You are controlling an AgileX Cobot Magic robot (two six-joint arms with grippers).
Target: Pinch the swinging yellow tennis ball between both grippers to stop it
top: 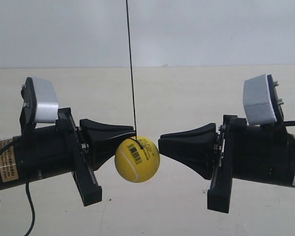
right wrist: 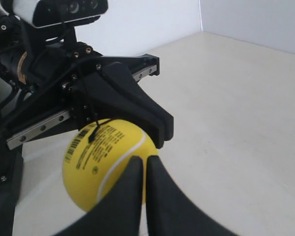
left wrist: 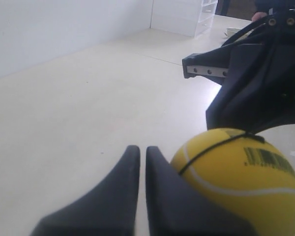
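Pinch seems made: left gripper (left wrist: 141, 150) and right gripper (right wrist: 144, 161), jaws near-closed, empty, touch yellow tennis ball (top: 137, 159) from opposite sides; next hold firm.

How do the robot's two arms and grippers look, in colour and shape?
Both arms are black cylinders with a yellowish label and thin black cables. Each carries a silver-grey boxy block on top. The grippers are matte black, wedge-shaped, tapering to pointed tips.
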